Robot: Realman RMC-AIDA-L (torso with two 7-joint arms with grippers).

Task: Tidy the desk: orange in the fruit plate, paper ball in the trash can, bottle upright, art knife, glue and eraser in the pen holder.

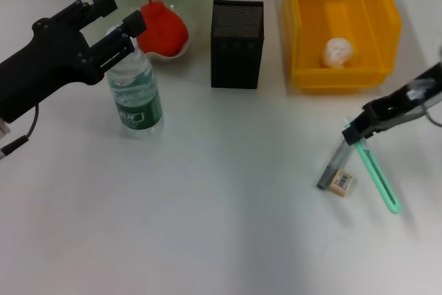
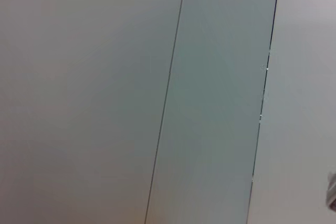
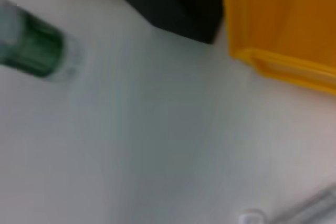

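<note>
though blurry, paper ball (image 1: 338,52) in trash can (image 1: 384,6)

Bright, even overhead light washes the white surface (image 1: 207,226); shadows are faint and soft. The right wrist view is heavily blurred; the bottle (image 3: 31,45) smears there.

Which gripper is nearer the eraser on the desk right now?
Right. The right gripper hovers just above and beside the eraser, holding the green art knife. The left gripper is far across the desk, at the bottle top.
</note>
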